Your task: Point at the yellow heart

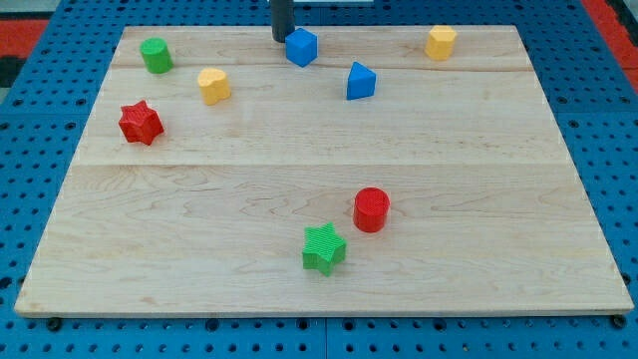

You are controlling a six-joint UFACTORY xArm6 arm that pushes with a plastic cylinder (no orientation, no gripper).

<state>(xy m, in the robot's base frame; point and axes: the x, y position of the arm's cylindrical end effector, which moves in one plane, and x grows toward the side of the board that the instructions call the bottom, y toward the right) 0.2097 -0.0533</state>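
The yellow heart [212, 85] lies on the wooden board [319, 199] in the upper left part. My tip [281, 38] stands at the view's top edge of the board, just left of the blue cube [301, 47] and close to it. The tip is to the right of and above the yellow heart, with a clear gap between them.
A green cylinder [156, 55] and a red star [141, 123] lie left of the heart. A blue triangular block [360, 81] and a yellow hexagonal block [441, 42] lie to the right. A red cylinder [371, 209] and a green star [323, 248] lie near the bottom.
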